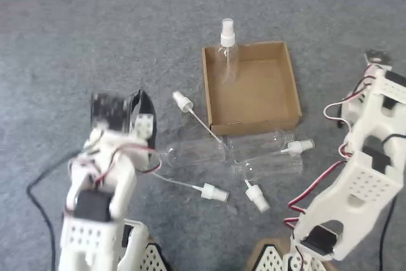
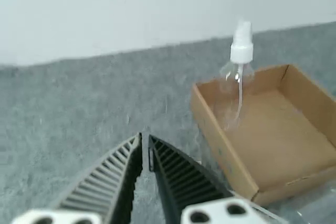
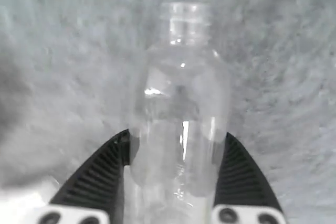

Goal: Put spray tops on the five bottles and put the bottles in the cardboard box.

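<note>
The right gripper (image 3: 176, 136) has its 2 ribbed fingers set against either side of a clear bottle (image 3: 181, 77). It clasps the lower body, and the open threaded neck points away over the grey carpet (image 3: 283, 51). The left gripper (image 2: 145, 153) holds nothing, its fingers pressed almost together with only a slit between them. It hangs above the carpet to the left of the cardboard box (image 1: 254, 122).

In the box's far left corner 1 capped bottle (image 1: 228, 55) stands upright with its sprayer on. Just in front of the box 3 bare bottles (image 1: 190, 153) lie on their sides, and 4 loose spray tops (image 1: 257, 196) lie among them, 2 trailing long thin dip tubes (image 1: 204, 122).

The bottles look like empty thin-walled plastic, so probably very light, smooth and a little springy. A hard squeeze would likely dent the wall or let the bottle slip out, so a moderate hold low on the body suits best — it also leaves the neck free for a top. The lying ones will probably roll at a nudge, so they are better taken across the middle.

The tops are small and likely stiff at the collar — the place to pinch. The tubes look flexible and would bend if grabbed, and each has to be guided into a narrow neck first.
</note>
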`<control>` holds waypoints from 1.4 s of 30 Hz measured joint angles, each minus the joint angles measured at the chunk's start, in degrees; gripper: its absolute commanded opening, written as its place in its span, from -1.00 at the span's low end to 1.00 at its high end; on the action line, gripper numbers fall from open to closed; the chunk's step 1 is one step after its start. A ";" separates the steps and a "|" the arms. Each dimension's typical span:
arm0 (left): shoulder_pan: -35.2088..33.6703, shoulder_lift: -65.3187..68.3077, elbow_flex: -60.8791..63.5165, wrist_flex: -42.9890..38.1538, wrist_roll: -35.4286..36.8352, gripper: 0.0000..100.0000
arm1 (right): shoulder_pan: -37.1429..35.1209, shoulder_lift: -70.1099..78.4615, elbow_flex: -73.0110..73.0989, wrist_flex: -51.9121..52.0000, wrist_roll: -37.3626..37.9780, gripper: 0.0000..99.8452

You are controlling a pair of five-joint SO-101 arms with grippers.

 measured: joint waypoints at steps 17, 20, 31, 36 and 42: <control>-0.44 64.35 -41.49 6.86 12.04 -0.71 | 9.41 0.00 -0.09 2.73 23.74 -0.87; -0.44 71.38 -45.01 7.03 14.24 -0.70 | 9.67 0.00 -0.09 2.73 24.00 -0.87; -0.18 87.91 -52.13 7.30 17.85 -0.70 | 11.25 0.00 -0.09 2.73 24.09 -0.87; 0.09 90.99 -54.68 9.32 19.87 -0.65 | 11.25 0.00 -0.09 2.81 24.00 -0.87; 4.13 92.92 -56.18 12.57 22.86 -0.62 | 10.55 -4.31 1.93 3.16 22.86 -0.87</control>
